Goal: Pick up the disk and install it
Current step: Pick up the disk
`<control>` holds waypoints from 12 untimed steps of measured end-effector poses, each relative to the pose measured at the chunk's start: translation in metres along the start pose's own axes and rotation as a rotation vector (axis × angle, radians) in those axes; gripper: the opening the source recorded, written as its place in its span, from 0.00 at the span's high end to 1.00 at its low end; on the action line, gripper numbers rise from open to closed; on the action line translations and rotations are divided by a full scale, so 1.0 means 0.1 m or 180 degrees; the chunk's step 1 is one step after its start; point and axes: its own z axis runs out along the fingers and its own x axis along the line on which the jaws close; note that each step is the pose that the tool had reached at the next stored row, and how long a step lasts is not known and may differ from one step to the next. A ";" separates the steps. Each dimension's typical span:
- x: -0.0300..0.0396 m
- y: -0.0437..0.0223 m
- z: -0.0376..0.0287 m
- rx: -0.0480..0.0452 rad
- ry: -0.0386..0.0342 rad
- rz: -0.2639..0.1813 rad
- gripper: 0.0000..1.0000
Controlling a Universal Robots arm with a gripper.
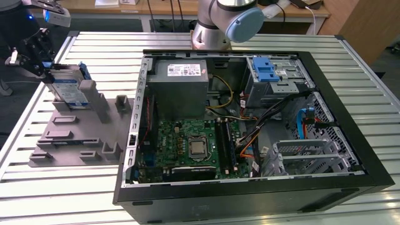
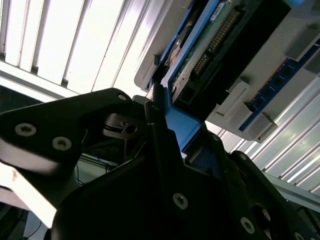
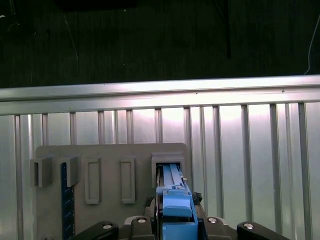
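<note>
Our tool [image 1: 45, 70] is clamped on the disk [image 1: 67, 89]: in the second wrist view its black fingers [image 2: 159, 125] press the blue carrier frame [image 2: 182, 127] from both sides. In the exterior view the tool hangs at about ten o'clock. The disk stands on edge beneath it, label outward, with its lower edge in a slot of the grey holder [image 1: 75, 136]. That holder lies flat on the slatted metal desk [image 1: 62, 192] at about nine o'clock, with several other upright slots across it. Just beside it, toward three o'clock, we see the open computer case [image 1: 350, 154]. Its motherboard [image 1: 194, 145] sits near eight o'clock of the case and a drive cage [image 1: 275, 77] with a blue latch at one o'clock. The arm's base [image 1: 216, 28] rises at twelve o'clock, behind the case.
</note>
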 end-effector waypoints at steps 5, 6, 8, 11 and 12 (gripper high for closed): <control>0.003 0.000 0.000 0.0001 0.0000 -0.0067 0.63; 0.003 0.000 0.000 0.0000 0.0000 -0.0068 0.63; 0.003 0.000 0.000 0.0000 0.0000 -0.0070 0.63; 0.003 0.000 0.000 0.0000 0.0000 -0.0074 0.63; 0.003 0.000 0.000 0.0000 0.0001 -0.0075 0.63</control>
